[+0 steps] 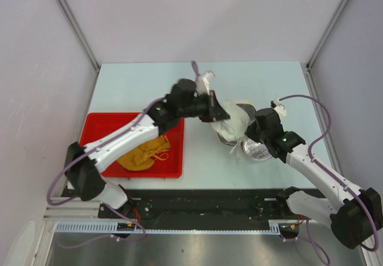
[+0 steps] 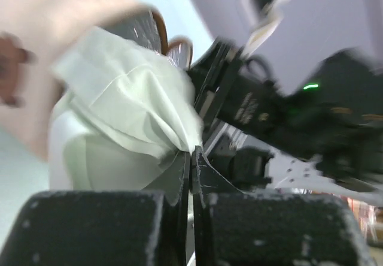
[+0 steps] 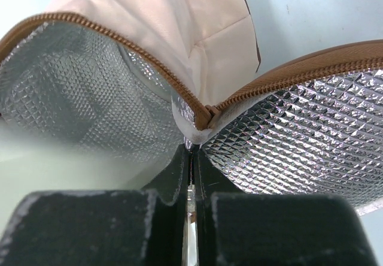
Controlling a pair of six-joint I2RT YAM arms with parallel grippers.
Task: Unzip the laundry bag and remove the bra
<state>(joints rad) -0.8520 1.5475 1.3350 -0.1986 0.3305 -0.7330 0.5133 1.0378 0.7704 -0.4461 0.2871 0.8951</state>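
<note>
The laundry bag (image 1: 234,119) is a cream-white pouch with a brown zipper rim (image 3: 203,113), held just above the table at centre. It gapes open and shows a silver quilted lining (image 3: 299,128). My left gripper (image 1: 214,111) is shut on the white bra (image 2: 131,98) from the left. My right gripper (image 1: 246,135) is shut on the bag's edge at the end of the zipper, from the right. The mustard-yellow cloth (image 1: 143,155) lies in the red tray, under my left arm and apart from the bag.
The flat red tray (image 1: 96,122) sits at the table's left front. Grey walls and metal posts close in the back and both sides. A black rail (image 1: 203,197) runs along the near edge.
</note>
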